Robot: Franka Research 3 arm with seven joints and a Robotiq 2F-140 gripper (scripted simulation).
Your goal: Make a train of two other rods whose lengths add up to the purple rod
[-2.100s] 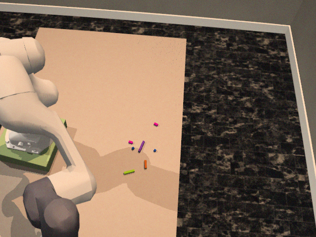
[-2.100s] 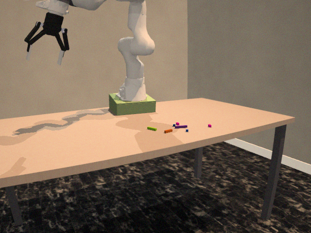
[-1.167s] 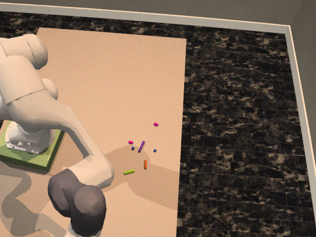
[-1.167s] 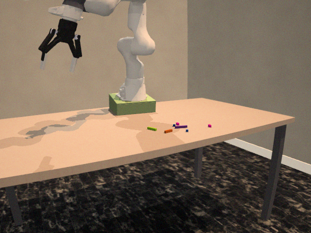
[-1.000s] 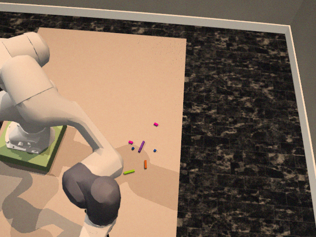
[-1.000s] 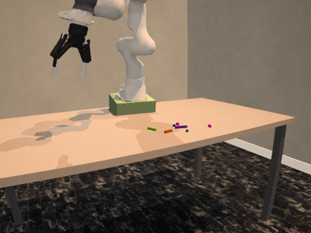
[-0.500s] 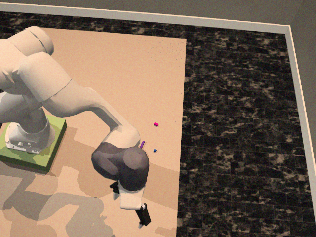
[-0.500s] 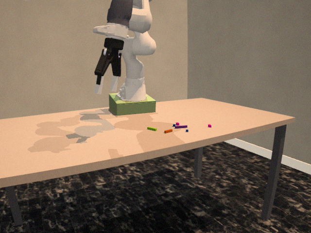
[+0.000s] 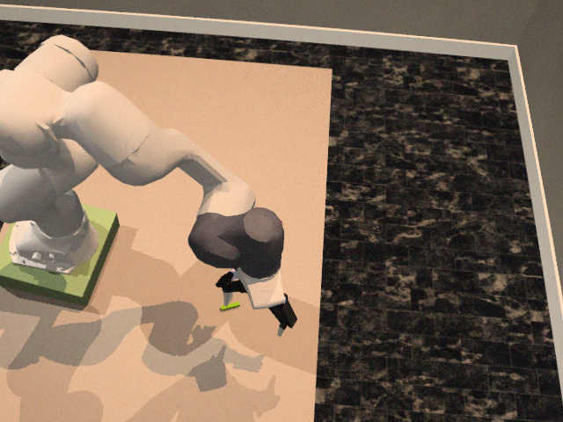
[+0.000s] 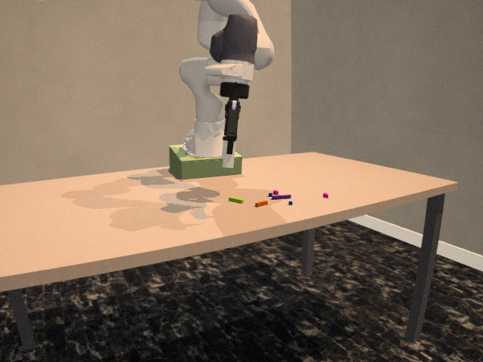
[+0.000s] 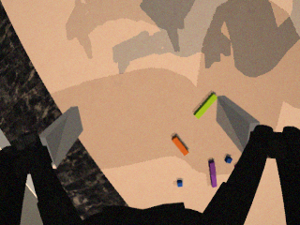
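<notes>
Top view: hand (image 9: 258,309) spread to full width, nothing between the fingers. Lime rod (image 9: 230,306) (image 10: 235,200) (image 11: 205,106) flat on the bench (image 9: 290,113) (image 10: 128,241) (image 11: 136,117), just beside the hand's outline; most others hidden under it.

Exterior view: hand (image 10: 228,167) above the bench, short of contact. Orange rod (image 10: 261,204) (image 11: 180,145) and purple rod (image 10: 281,197) (image 11: 213,173) lying apart, beyond and below the hand; two magenta rods (image 10: 275,192) and (image 10: 325,195), two blue rods (image 10: 270,194) (image 11: 228,159) and (image 10: 290,203) (image 11: 180,183) scattered around. No train yet.

Wrist view: hand (image 11: 147,113) wide, orange rod below its span, lime close by one fingertip in the picture. Likely pairs: lime plus blue, or orange plus magenta. Probably light, stiff, not fragile, easily nudged askew. Best gripped mid-length across the long sides, low and square; blue cubes short, little to grip.
</notes>
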